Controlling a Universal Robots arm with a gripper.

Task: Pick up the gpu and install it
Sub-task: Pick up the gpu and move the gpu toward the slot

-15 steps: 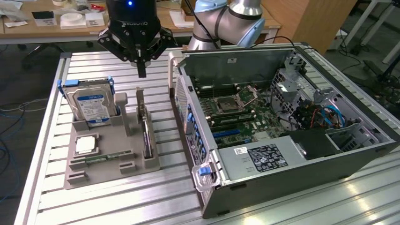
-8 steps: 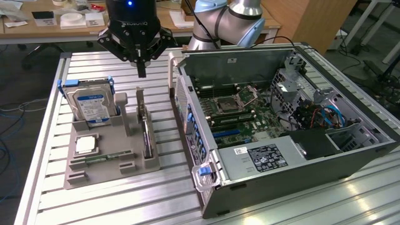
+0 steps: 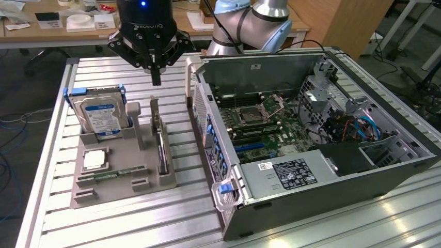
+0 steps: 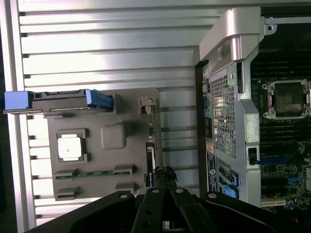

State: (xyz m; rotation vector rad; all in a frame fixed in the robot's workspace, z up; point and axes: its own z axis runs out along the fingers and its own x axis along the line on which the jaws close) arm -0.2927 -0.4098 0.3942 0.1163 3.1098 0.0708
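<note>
We are looking at a slatted metal table (image 3: 124, 227) where a black gripper (image 3: 156, 77) is hanging in the air, its fingers pressed together and gripping nothing. Beneath it a grey holder tray (image 3: 110, 194) is sitting on the table. The gpu (image 3: 160, 150) is standing on edge in a slot of that tray, on the side nearest the open computer case (image 3: 310, 206). The gripper is hovering above the card, clear of it.

From the exterior view we are seeing the card's height, the hard drive (image 3: 102, 114) standing upright in a blue frame at the tray's other side, and the motherboard (image 3: 262, 119) lying exposed inside the case.

From the wrist view we are looking straight down. There the gpu (image 4: 151, 145) is appearing as a thin dark line, and the gripper (image 4: 165, 177) is overlapping one end of it. A square silver processor (image 4: 68, 147) is lying flat in the tray's recess and a green memory stick is standing on edge in its slotted holders.
</note>
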